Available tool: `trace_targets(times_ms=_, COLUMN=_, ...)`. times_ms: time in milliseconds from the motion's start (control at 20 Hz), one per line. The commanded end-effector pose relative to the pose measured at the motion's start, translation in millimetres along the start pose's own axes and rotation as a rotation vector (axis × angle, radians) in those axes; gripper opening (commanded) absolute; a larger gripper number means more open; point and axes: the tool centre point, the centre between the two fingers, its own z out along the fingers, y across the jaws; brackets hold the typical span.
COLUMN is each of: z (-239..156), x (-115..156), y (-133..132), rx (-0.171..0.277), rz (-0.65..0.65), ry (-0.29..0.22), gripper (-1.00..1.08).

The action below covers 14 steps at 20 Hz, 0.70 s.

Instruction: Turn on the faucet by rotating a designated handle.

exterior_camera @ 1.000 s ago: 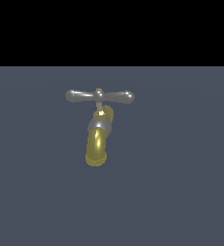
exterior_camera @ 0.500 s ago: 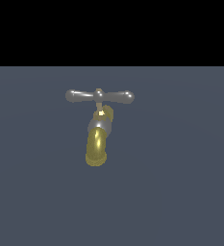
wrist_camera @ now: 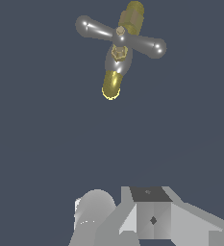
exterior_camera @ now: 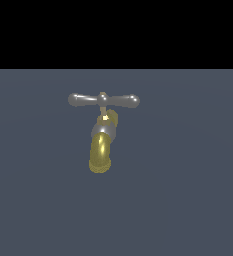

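Note:
The faucet [exterior_camera: 101,148] stands alone on the dark grey floor in the exterior view, its golden spout curving toward the camera below a silver-grey collar. The handle [exterior_camera: 104,100], a glossy grey crossbar with bulbous ends, lies level across its top. From above in the wrist view, the handle [wrist_camera: 120,36] crosses the faucet [wrist_camera: 112,84] at a slant. Grey and white parts of my gripper [wrist_camera: 147,216] show at the picture's edge, well apart from the faucet. Its fingertips are hidden, and nothing is seen in it. No gripper appears in the exterior view.
A plain dark grey floor [exterior_camera: 188,190] surrounds the faucet on all sides. A black band fills the background beyond it. No other objects show.

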Motion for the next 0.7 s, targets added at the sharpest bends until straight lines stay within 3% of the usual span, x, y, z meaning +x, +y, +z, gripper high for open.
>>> trace_targets(times_ms=0, z=11.6, x=4.6, y=7.5, rx=-0.002, rz=-0.06, ry=-0.001, gripper=-1.0)
trace_targets(times_ms=650, z=72.9, x=38.2, y=43.1, rx=-0.015, rz=-0.381, ry=-0.003, gripper=-1.0)
